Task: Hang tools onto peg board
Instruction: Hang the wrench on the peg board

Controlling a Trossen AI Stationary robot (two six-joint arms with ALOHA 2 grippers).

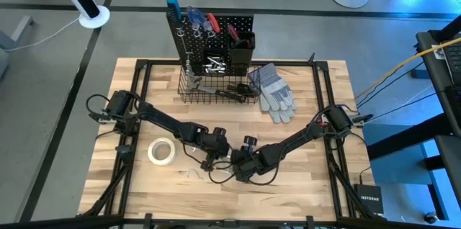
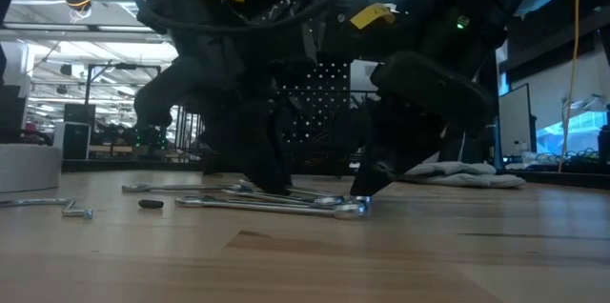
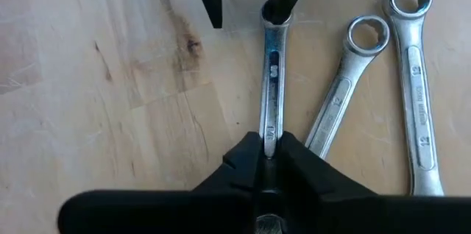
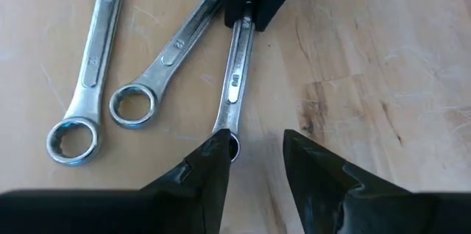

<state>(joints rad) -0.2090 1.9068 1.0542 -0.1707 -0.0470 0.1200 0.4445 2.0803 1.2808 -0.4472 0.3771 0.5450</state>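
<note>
Three silver combination wrenches lie flat on the wooden table [image 1: 317, 186], near its front edge and about mid-width, between the two arms.

The wrench at one side of the group is the one being handled. Its long axis runs from one pincer to the other, with one end toward each arm. It has a narrow, bright shank with a stamped panel midway along it. The left pincer [image 3: 265, 162] has closed its fingers on one end of this shank, flat against the table. The ring end at the other end lies against one finger [image 4: 210, 164] of the right pincer [image 4: 254, 157], which stands partly open with nothing held and its other finger clear on bare wood.

The second wrench [image 3: 346, 87] lies just beside the gripped one and is angled to it, with its ring end near the right pincer. The third wrench [image 3: 413, 79] is the longest and lies outermost. It is roughly parallel to the gripped one, and its ring end points the same way.

Elsewhere on the table:
- One white tape roll [image 1: 162, 151] lies flat to the left of the arms.
- One pair of grey gloves [image 1: 275, 92] lies on the far right.
- The black peg board [image 1: 216, 38] stands at the far edge with red- and blue-handled tools hung on it. A wire basket [image 1: 216, 88] at its base holds more tools.
</note>
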